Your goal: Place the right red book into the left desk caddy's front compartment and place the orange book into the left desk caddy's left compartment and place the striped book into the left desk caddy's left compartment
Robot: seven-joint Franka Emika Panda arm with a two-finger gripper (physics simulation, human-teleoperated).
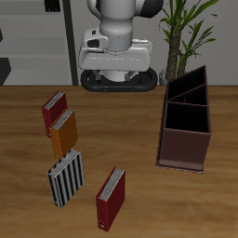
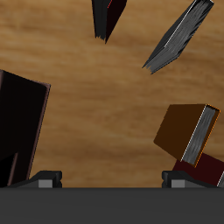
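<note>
The left desk caddy (image 1: 186,125) stands on the table (image 1: 130,200); well apart from it lie the striped book (image 1: 67,178), orange book (image 1: 63,132) and right red book (image 1: 54,109); gripper (image 2: 112,179) fingers spread apart, gripping nothing.

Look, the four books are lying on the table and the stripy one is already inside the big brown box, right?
Not quite. The striped book is not inside the left desk caddy; the exterior view shows it lying on the table with the other books, between the orange book and a red book. The caddy's compartments look empty.
</note>
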